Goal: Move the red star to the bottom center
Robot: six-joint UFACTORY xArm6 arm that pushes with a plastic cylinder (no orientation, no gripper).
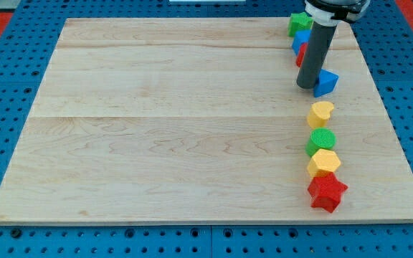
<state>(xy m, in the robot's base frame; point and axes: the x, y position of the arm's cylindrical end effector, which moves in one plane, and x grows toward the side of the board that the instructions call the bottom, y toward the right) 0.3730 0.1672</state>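
My tip (307,87) holds nothing and rests just left of a blue plastic triangular block (326,83); the red plastic star (326,193) lies well toward the view's bottom, slightly right, near the wooden tabletop (178,129) edge. Between them: one yellow heart (320,113), one green round block (321,140), one yellow hexagon (324,163). Behind the rod: one green (296,24), one blue (301,39), one red block (300,54), shapes unclear.

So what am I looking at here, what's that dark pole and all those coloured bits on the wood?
This is one camera picture, looking down at a wooden board. The dark pole is a robot arm's rod; it holds nothing and only pushes. My tip rests near the view's top right, just left of a blue block. Behind the rod sit green, blue and red blocks, partly hidden. Below run a yellow block, a green one, another yellow and the red star, which should go to the bottom centre.
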